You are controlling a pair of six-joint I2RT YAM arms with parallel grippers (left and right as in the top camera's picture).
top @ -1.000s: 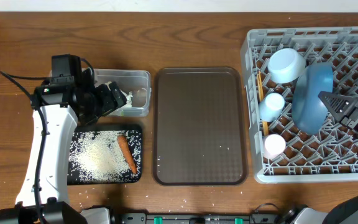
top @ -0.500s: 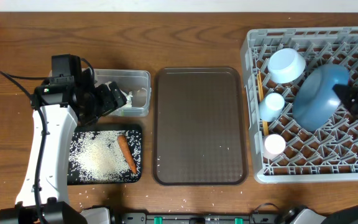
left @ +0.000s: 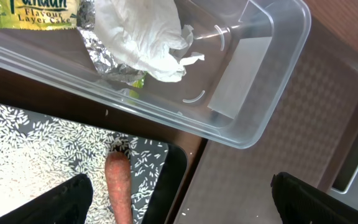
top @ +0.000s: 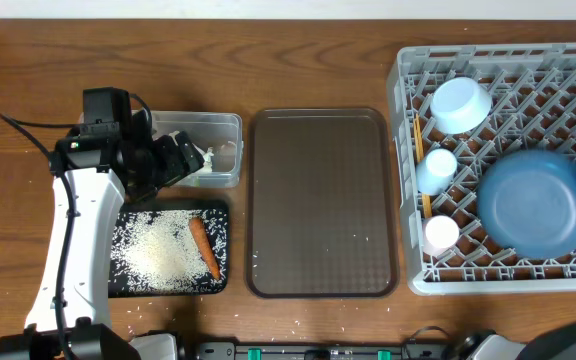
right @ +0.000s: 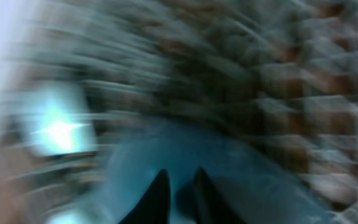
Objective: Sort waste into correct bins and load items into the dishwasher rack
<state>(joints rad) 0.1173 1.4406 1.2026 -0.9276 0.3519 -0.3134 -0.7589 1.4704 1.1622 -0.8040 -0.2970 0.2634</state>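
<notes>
The dark-blue plate (top: 530,203) lies about flat in the grey rack (top: 405,150), at its right. In the blurred right wrist view my right gripper (right: 179,199) has its fingers close together over the plate (right: 241,174), seemingly on its rim. The light-blue bowl (top: 461,104), light-blue cup (top: 436,170), pinkish-white cup (top: 441,233) and chopsticks (top: 426,205) stand in the rack's left part. My left gripper (top: 183,158) (left: 191,199) is open and empty above the clear tub (left: 278,74), which holds tissue (left: 145,37) and the wrapper (left: 36,12). The carrot (left: 118,186) and rice (left: 30,143) lie in the black tray (top: 118,285).
A large brown serving tray (top: 318,200) lies between the bins and the rack. A few rice grains are scattered on the table near the front edge. The left arm reaches over the black tray's left side.
The plate went from standing on edge in the rack to lying flat, and the right gripper moved right, nearly out of the overhead view. The left arm has not moved.
</notes>
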